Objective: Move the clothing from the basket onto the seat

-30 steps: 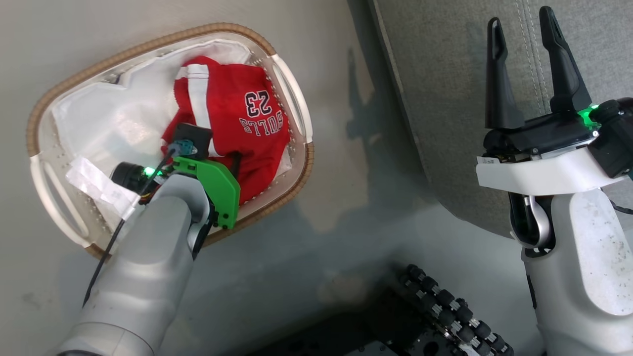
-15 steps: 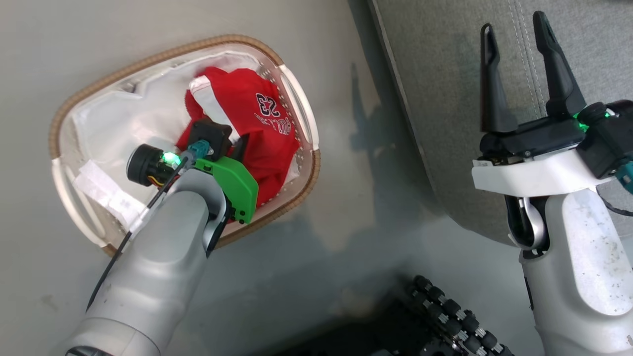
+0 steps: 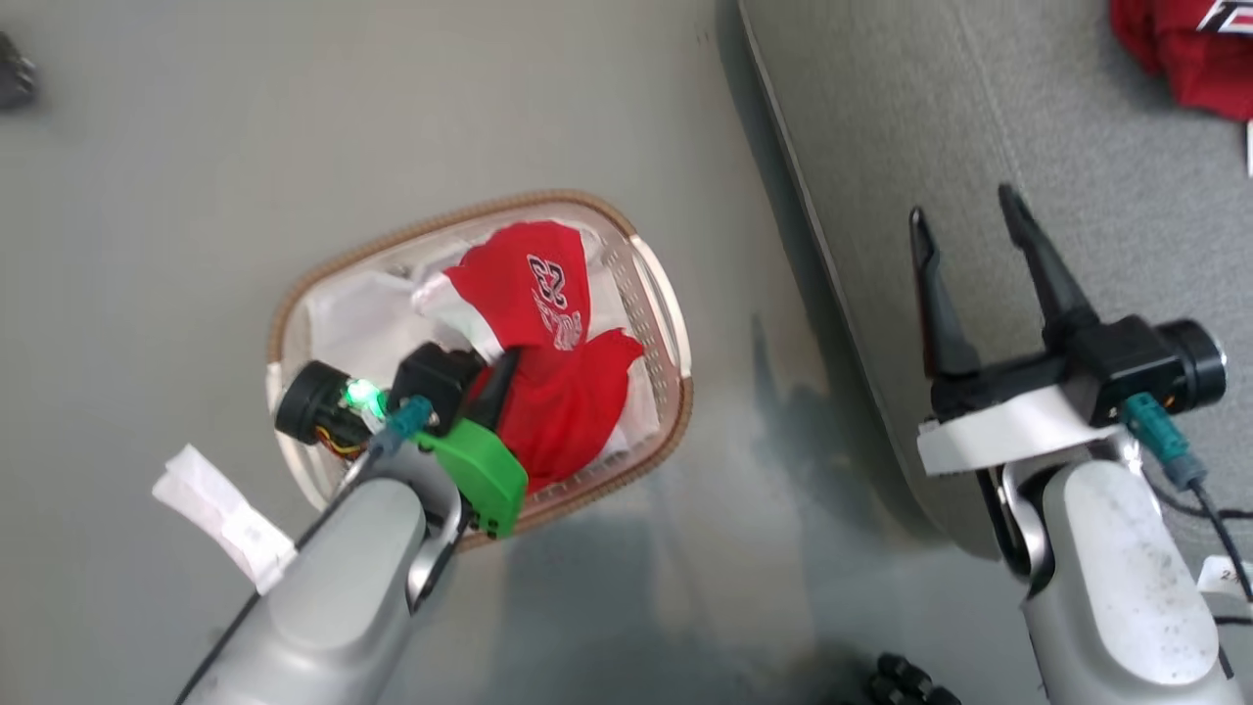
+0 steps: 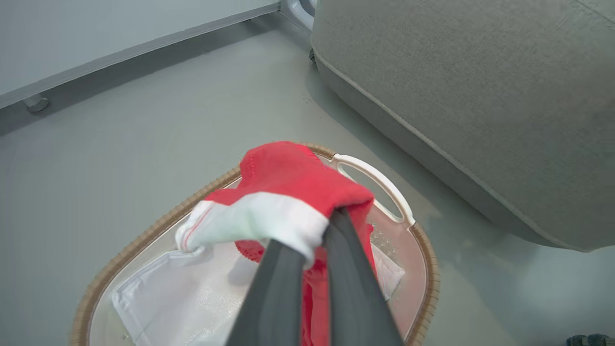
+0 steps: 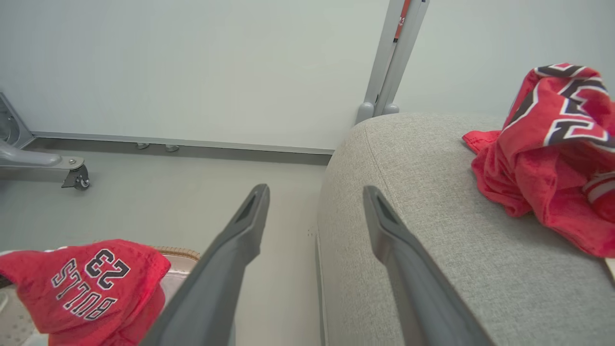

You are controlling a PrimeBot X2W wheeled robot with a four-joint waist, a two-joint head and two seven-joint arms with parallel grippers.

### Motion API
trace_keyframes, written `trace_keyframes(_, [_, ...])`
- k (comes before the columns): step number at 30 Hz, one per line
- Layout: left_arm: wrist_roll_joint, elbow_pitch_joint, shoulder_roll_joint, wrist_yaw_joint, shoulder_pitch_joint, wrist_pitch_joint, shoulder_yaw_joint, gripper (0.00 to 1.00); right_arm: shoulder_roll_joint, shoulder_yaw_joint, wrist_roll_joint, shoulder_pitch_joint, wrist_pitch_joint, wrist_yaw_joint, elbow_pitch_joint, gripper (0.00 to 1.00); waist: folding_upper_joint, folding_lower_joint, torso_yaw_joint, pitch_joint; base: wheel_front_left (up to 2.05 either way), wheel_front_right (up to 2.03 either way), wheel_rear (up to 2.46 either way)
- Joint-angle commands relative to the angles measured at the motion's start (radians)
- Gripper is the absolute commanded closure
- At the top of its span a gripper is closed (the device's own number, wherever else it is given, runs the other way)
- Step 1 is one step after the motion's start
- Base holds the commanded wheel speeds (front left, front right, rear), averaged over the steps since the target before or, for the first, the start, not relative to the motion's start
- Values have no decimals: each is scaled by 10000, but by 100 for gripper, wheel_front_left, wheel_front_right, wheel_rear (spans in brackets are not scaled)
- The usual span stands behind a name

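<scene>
Jaws clamped, my left gripper [image 4: 314, 240] holds a red jersey [image 4: 288, 178] hanging over the basket [image 4: 375, 175] on grey floor [image 3: 196, 147]; my right gripper [image 3: 964, 211] gapes wide above the seat [image 3: 979, 98], where a second jersey [image 5: 543, 144] lies, pale wall [image 5: 192, 62] beyond.

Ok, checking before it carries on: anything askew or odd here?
Nothing damaged or spilled. The white liner sheet lies rumpled in the oval white perforated basket, and the red basketball garment hangs bunched from the shut left pincer. A loose white tape strip sticks out from the left forearm.
</scene>
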Motion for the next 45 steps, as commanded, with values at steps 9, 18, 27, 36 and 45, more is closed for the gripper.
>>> trace_keyframes(9, [701,-1770,732,21,782,-37,-152,100,-48,132,-196,1283,-18,-14,979,0,0,0,1450,-4047,0,0,0])
trace_keyframes(18, [853,-3122,1528,-126,-428,948,-238,100,-45,810,41,1612,-16,-14,1503,0,0,0,1640,-5350,0,0,0])
trace_keyframes(27, [392,-3919,1649,-161,-1827,2115,60,100,-44,2336,1261,788,-16,-14,1839,0,0,0,1442,-5639,0,0,0])
trace_keyframes(36, [248,-3949,1380,-13,-2345,2599,41,100,-41,4359,2489,-194,-16,-14,2047,0,0,0,1396,-5778,0,0,0])
trace_keyframes(45, [118,-4084,767,201,-2573,3061,-192,100,-45,5689,3606,-1181,-16,-14,2756,0,0,0,1633,-5906,0,0,0])
